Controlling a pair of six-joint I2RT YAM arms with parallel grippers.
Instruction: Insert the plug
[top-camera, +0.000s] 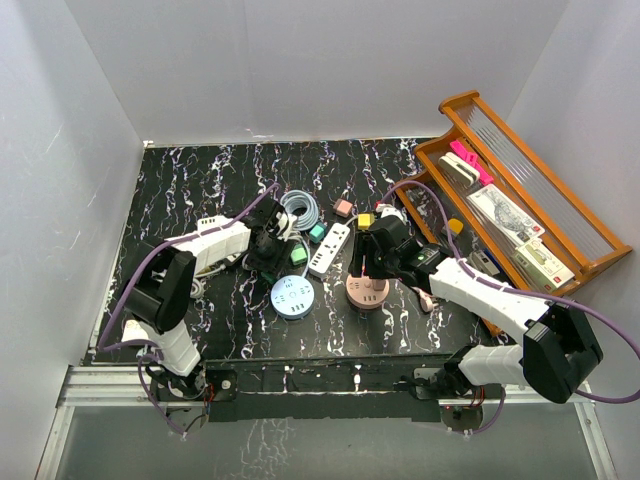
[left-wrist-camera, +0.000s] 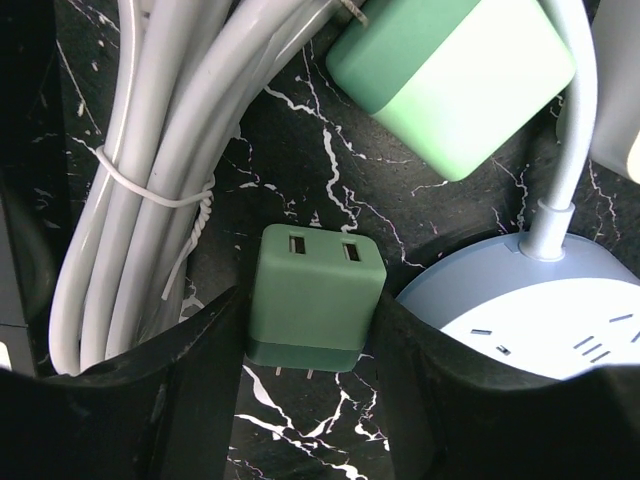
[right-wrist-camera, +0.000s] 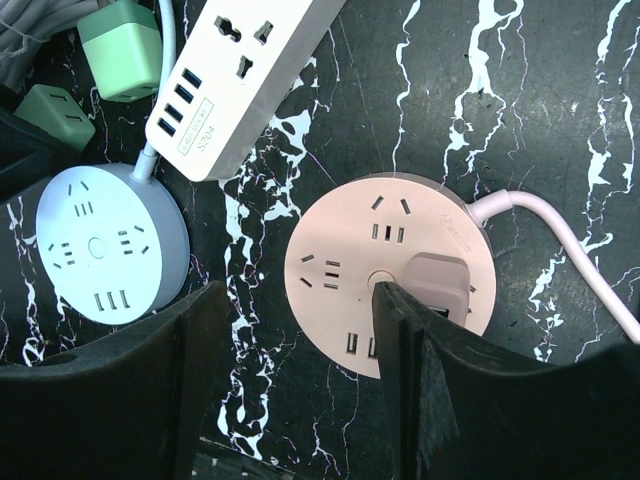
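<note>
While the left gripper (left-wrist-camera: 310, 335) closes on the green charger (left-wrist-camera: 315, 275) between cable coil (left-wrist-camera: 150, 170) and blue socket (left-wrist-camera: 540, 310), the right gripper (right-wrist-camera: 300, 295) gapes wide over the pink socket (right-wrist-camera: 340, 250) on the counter (right-wrist-camera: 540, 120) — the print on the power strip (right-wrist-camera: 240, 70) is unreadable.

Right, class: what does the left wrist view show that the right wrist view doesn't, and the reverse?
Left wrist only: the tie round the coil, the USB ports and prongs on the dark charger, and the left end effector closing against its sides.

Right wrist only: the pink socket with a plug seated in it, under the open right end effector.

Both: the blue socket, the light charger and the dark charger.
</note>
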